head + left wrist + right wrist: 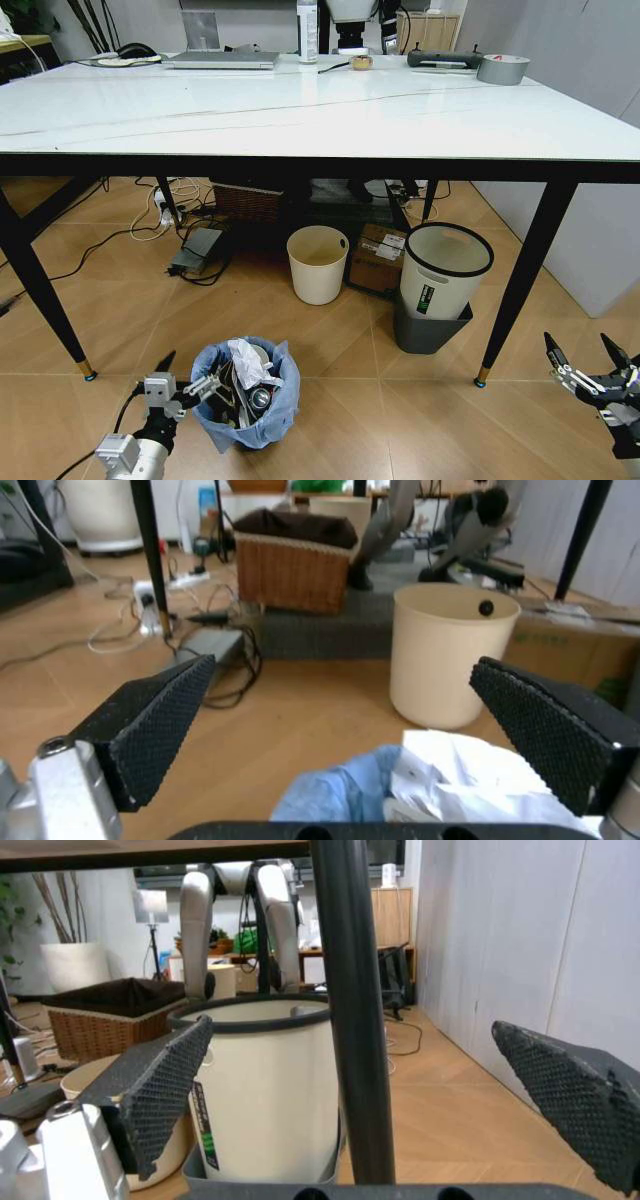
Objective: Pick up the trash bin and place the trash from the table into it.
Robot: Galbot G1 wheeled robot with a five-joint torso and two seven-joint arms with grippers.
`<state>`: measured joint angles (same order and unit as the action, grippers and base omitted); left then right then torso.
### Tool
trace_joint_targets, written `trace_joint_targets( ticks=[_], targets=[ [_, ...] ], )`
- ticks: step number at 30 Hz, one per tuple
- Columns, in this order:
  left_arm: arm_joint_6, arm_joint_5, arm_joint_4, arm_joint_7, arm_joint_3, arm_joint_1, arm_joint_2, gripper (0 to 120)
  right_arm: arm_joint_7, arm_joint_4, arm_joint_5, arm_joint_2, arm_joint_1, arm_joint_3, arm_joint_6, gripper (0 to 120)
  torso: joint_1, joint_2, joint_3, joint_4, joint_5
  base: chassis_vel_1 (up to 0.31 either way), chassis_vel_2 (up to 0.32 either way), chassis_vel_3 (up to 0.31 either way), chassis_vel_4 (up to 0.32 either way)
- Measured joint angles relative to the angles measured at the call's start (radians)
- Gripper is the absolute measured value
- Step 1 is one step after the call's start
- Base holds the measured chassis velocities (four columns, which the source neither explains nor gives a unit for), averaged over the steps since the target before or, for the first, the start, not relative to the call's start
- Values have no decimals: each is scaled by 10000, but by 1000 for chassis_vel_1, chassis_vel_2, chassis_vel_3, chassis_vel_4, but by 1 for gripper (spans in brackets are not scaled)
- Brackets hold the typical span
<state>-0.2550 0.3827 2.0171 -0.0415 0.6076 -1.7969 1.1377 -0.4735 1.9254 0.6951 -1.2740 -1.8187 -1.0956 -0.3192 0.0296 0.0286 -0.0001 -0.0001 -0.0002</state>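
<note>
Currently: left gripper open beside trash bin | right gripper open, idle | bin light, liner flimsy; grasp stiff rim.

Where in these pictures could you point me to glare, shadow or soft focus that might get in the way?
Head view: pale window glare washes across the table, and the floor beneath it lies in shadow. Left wrist view: the left end effector is sharp, while the trash bin at the frame edge looks soft. Right wrist view: a dark table leg splits the picture, with bright daylight on the wall beyond.
</note>
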Motion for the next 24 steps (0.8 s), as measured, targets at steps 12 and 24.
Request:
trace_joint_targets(
  ticks=[12, 24],
  targets=[
    [-892, -111, 67, 470, 5, -160, 285, 100, 0, 0, 0, 0, 0, 0, 0, 100, 0, 0, 0, 0, 3, 0, 0, 0, 0],
    [-860, -92, 79, 467, -4, -167, 282, 100, 0, 0, 0, 0, 0, 0, 0, 100, 0, 0, 0, 0, 2, 0, 0, 0, 0]
  ],
)
